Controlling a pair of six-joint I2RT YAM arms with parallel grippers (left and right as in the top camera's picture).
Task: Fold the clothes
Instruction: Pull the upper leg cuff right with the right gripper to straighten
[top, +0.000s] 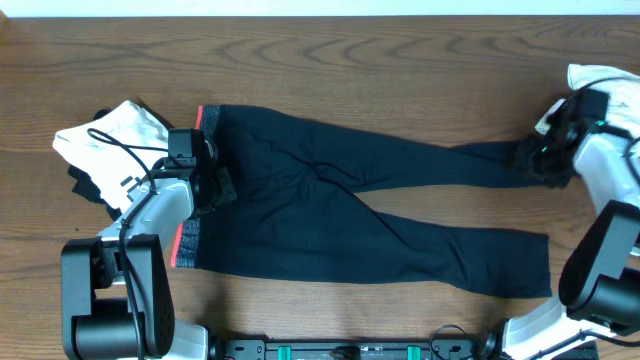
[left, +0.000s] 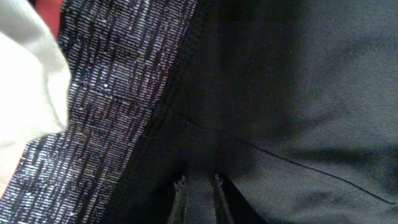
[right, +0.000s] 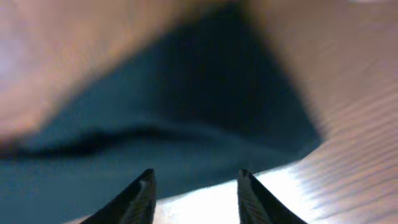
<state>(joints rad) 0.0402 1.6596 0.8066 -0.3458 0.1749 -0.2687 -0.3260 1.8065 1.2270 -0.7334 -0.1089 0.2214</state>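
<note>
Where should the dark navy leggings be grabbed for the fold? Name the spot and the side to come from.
Take the dark navy stretch leggings at the upper leg's ankle cuff, coming in from the robot's right. The leg lies flat and narrows to a free edge there, easy to pinch and lift. The open right pincer sits just off that cuff.

Dark trousers (left: 298, 93) (speckled waistband (left: 106, 112)) on table

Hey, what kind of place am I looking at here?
Likely a robot lab's clothes-folding station: a wood table, dark leggings spread flat, with a left arm and right arm working the ends.
</note>
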